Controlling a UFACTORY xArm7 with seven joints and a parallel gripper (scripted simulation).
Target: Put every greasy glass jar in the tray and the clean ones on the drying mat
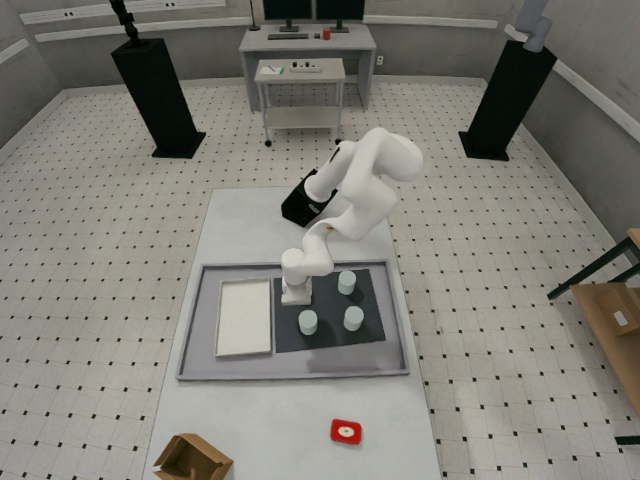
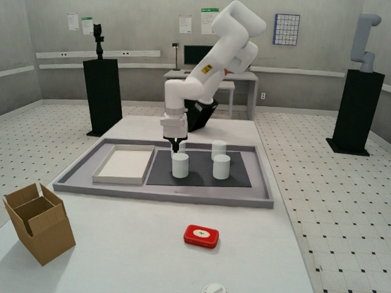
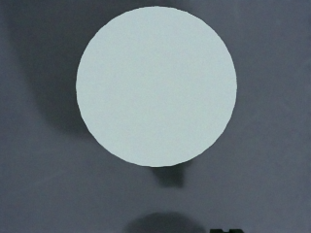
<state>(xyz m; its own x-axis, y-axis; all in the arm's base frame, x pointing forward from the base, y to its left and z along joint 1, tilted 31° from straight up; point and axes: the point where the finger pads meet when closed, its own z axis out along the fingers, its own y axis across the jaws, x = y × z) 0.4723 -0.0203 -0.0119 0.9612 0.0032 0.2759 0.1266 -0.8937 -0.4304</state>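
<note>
Several pale, opaque-looking jars stand upright on the dark mat (image 1: 328, 304) (image 2: 201, 171) (image 3: 272, 146): a front left jar (image 1: 308, 322) (image 2: 180, 166), a front right jar (image 1: 353, 318) (image 2: 221, 167), a back right jar (image 1: 346, 282) (image 2: 219, 149) and a back left jar (image 2: 182, 147). The last is hidden under the arm in the top view. My gripper (image 2: 175, 151) is shut and empty, pointing down; its fingertips overlap the back left jar in the exterior view. The wrist view shows one round jar top (image 3: 156, 86). The shallow off-white tray (image 1: 244, 320) (image 2: 124, 163) is empty, left of the mat.
A raised grey rim (image 1: 289, 377) (image 2: 164, 196) surrounds tray and mat. Nearer the front lie a red tin (image 1: 346, 431) (image 2: 201, 236) and an open cardboard box (image 1: 193, 459) (image 2: 47, 233). A white round object (image 2: 214, 288) shows at the bottom edge of the exterior view.
</note>
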